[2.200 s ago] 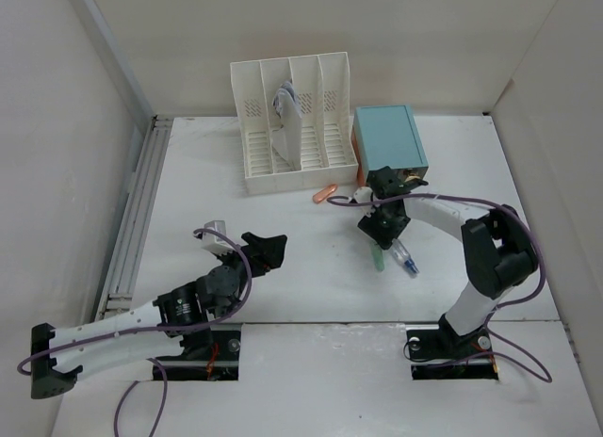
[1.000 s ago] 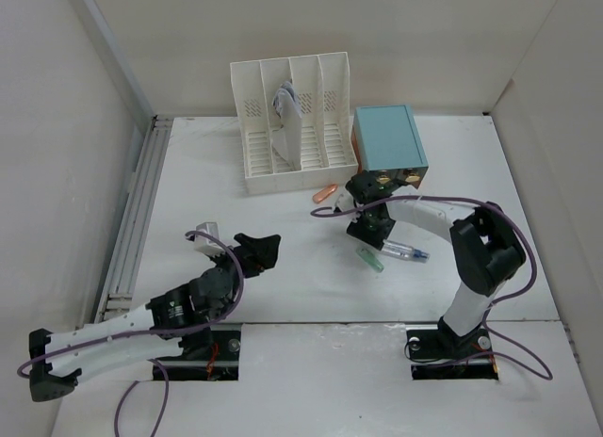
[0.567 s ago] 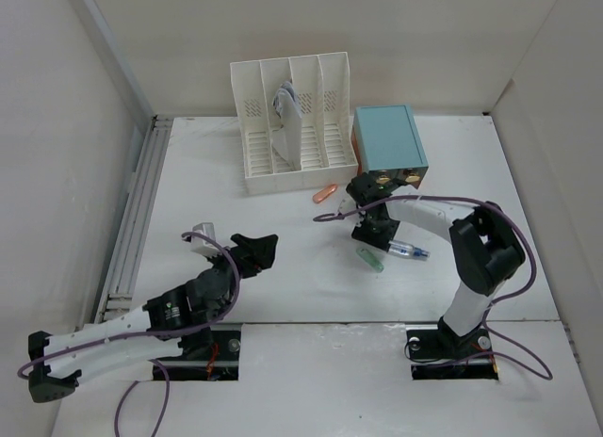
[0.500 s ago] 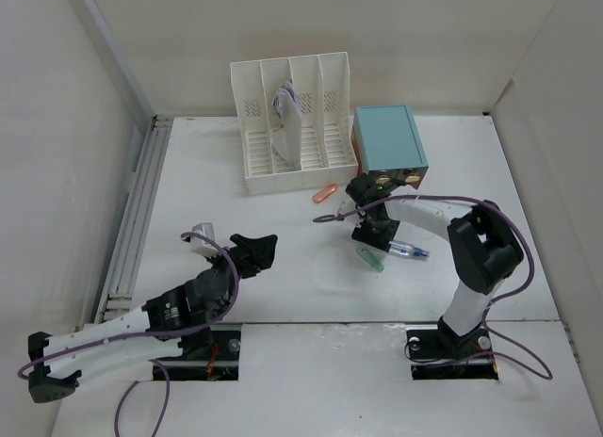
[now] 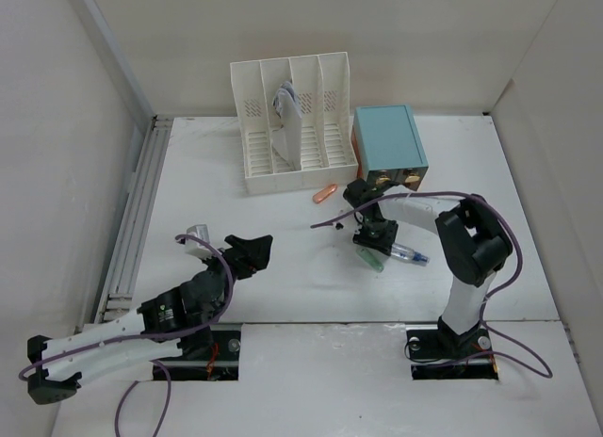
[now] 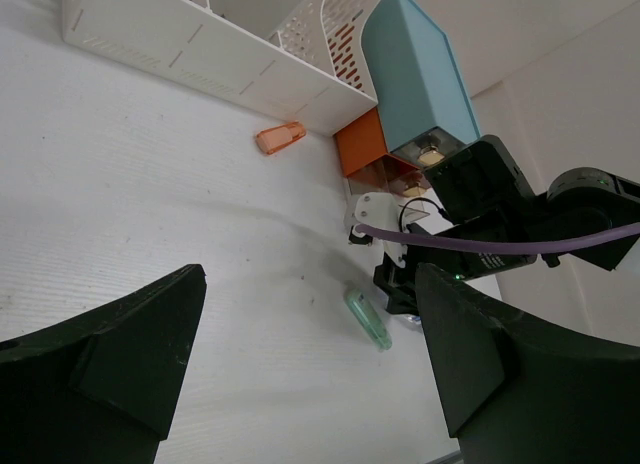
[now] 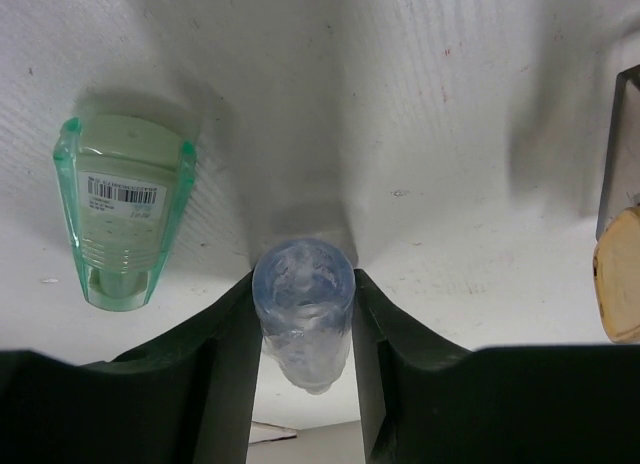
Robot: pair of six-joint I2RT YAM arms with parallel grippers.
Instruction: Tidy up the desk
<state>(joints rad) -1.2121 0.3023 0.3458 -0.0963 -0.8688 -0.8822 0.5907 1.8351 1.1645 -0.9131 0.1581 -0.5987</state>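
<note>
Right wrist view cuts off most of the clear bottle [image 5: 405, 254], but the right pincer [image 7: 303, 284] is clamped against both its sides, with a green correction tape just beside. Left pincer [image 6: 308, 284] gapes wide, holding nothing. White bench [image 5: 217, 192] sits under everything and looks wider than deep, rails [image 5: 137, 211] down its left edge. File rack [image 5: 292, 126] and teal box [image 5: 388, 140] stand at the back.

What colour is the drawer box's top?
Teal; the drawer box shows best in the top external view.
</note>
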